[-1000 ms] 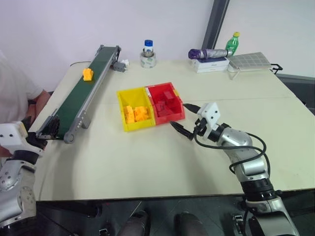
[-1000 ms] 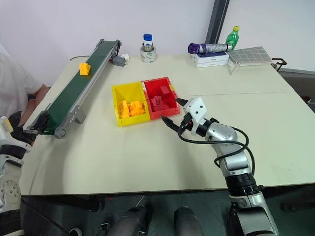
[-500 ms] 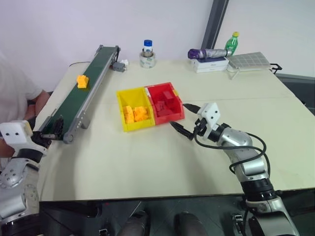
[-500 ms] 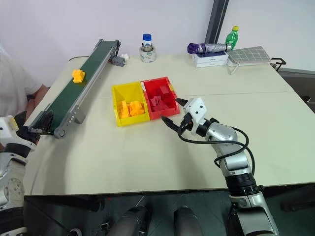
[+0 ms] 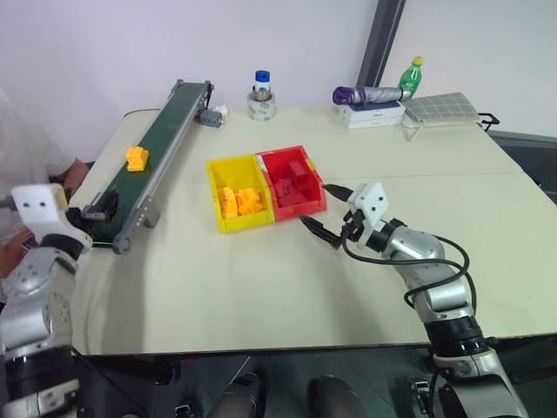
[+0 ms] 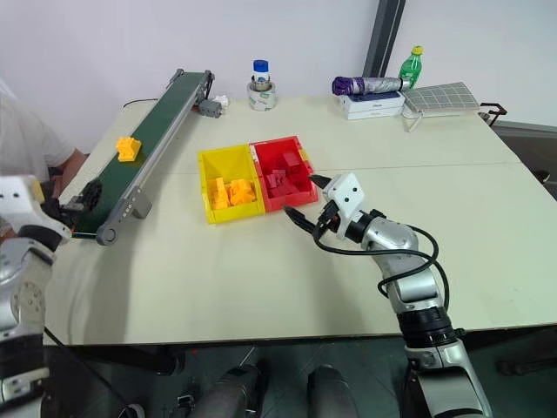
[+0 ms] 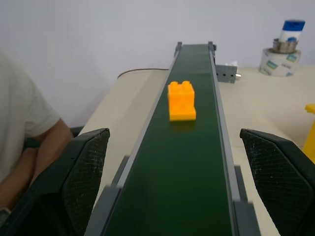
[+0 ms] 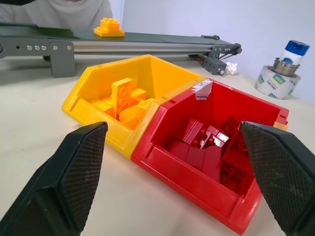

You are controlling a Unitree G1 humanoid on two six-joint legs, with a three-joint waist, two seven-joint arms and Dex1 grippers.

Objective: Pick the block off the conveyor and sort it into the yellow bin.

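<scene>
Your left gripper [image 7: 174, 189] advanced wide open and empty at the near end of the conveyor [image 5: 148, 165], with the block [image 7: 181, 101] straight ahead, up the belt's length. Your right gripper [image 5: 328, 213], also spread and empty, sat beside the red bin [image 5: 291, 181], farther off; the yellow bin [image 5: 235, 193] adjoined it.

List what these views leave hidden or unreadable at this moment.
- Left wrist view: the conveyor's near end is cut off by the frame edge.
- Right wrist view: the yellow bin's front wall hides its nearest bricks.
- Head views: the jar's label is too small to read.
</scene>
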